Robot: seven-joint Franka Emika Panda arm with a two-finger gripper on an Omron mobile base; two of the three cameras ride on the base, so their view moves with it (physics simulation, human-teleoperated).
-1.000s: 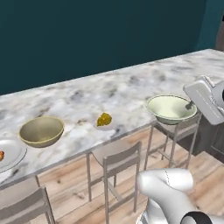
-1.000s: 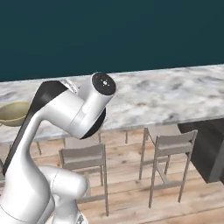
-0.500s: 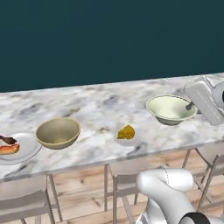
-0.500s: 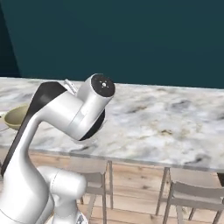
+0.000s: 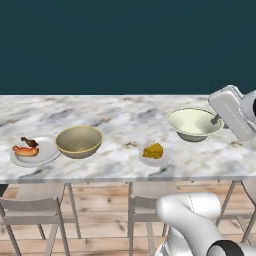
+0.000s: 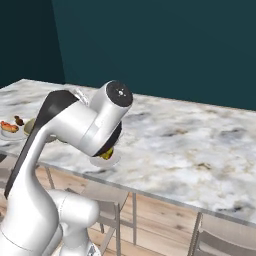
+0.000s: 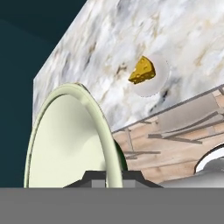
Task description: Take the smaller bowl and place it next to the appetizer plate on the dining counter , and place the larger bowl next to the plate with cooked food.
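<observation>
Reaching in from the right, the gripper (image 5: 216,120) held the smaller bowl (image 5: 194,123) by its rim, jaws pinched on it, seemingly just above the dining counter (image 5: 120,120). We counted two bowls and two plates. The larger bowl (image 5: 79,141) sat empty beside the plate with cooked food (image 5: 34,152); the appetizer plate (image 5: 153,156) carried one yellow lump.

From where I stand, nothing here carries writing I can read: no label, brand, number or sign.
</observation>
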